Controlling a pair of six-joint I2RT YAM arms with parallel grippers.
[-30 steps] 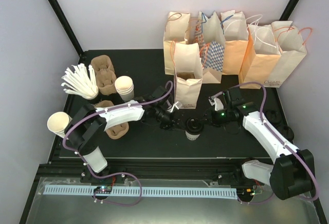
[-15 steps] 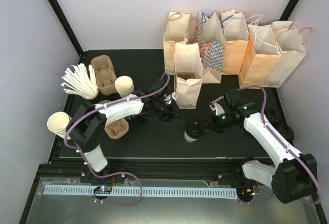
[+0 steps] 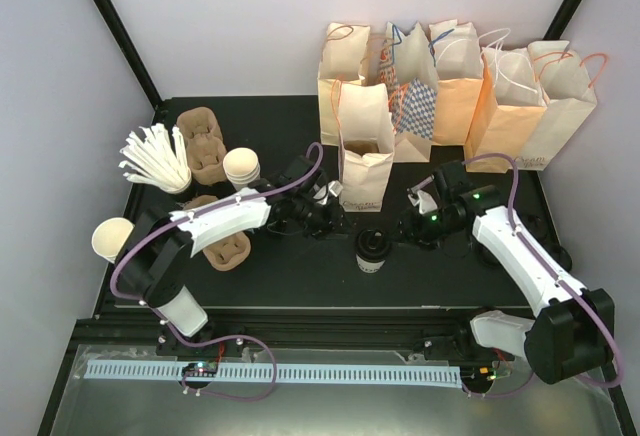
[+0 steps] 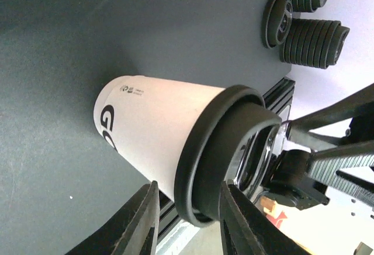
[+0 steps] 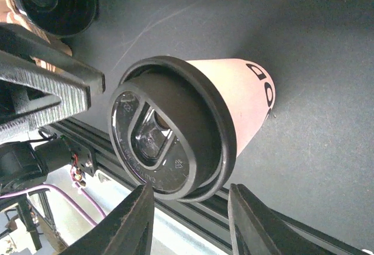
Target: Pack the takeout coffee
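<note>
Our left claw [image 4: 188, 188] is open, fingers spread and gripping nothing. The small white paper cup with dark printed lettering and a round black plastic lid [image 4: 153, 131] sits just ahead of its tips. Our right claw [image 5: 190, 188] is open too and holds nothing, with the same cup right in front of it, lid end towards the camera. From above, we see the cup upright on the flat black worktop [image 3: 290, 126], between the two claws and apart from both. The left claw is to its left and a little further back, the right claw to its right.

Bare black surface lies all round the cup. The worktop's near edge, with its dark metal rail [image 3: 330, 316], runs close in front. Behind the cup, near but apart, a small brown paper bag [image 3: 365, 161] stands open-topped, and a row of taller brown paper bags [image 3: 455, 96] lines the back edge. Stacks of black plastic lids [image 4: 312, 38] sit at the right edge. On the left are a stack of cream paper cups [image 3: 242, 168], brown moulded-pulp carriers [image 3: 200, 144] and a bundle of white sticks [image 3: 155, 161].

Only part of the lettering shows in either wrist view. Both claws' fingers are cut off at the bottom of those views, but from above their tips show.
</note>
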